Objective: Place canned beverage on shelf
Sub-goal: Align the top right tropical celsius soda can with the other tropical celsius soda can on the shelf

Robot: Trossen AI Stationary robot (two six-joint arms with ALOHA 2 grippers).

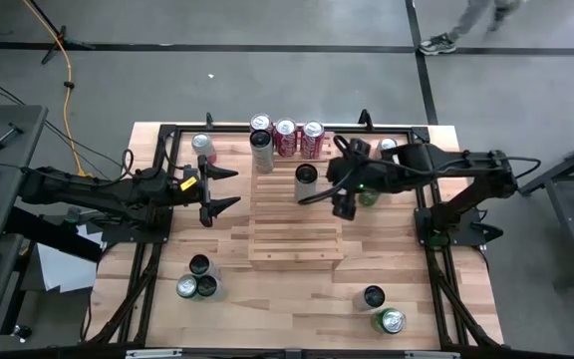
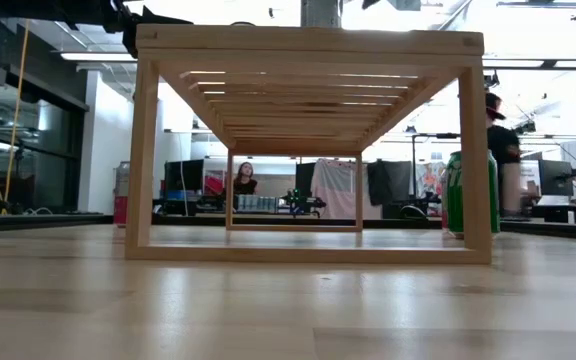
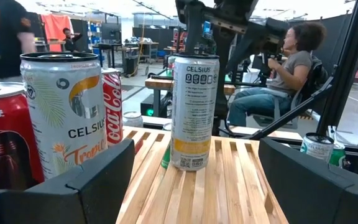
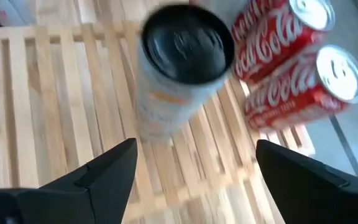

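Note:
The shelf [image 1: 295, 227], a light-wood slatted rack, stands mid-table. A white Celsius can with a black top [image 4: 185, 56] stands upright on its slats, also seen from the left wrist [image 3: 194, 112]. At the shelf's far end stand another Celsius can [image 3: 64, 112] and three red cans [image 1: 285, 132]. My right gripper [image 4: 194, 155] is open, above the black-topped can and slanting down at it, touching nothing. My left gripper [image 3: 196, 146] is open and level at the shelf's left side [image 1: 235, 187].
A green can [image 1: 369, 195] stands on the table just right of the shelf, under my right arm. Loose cans stand near left [image 1: 197, 279], near right [image 1: 382, 309], far left [image 1: 202, 143] and far right [image 1: 389, 147]. People sit in the room beyond.

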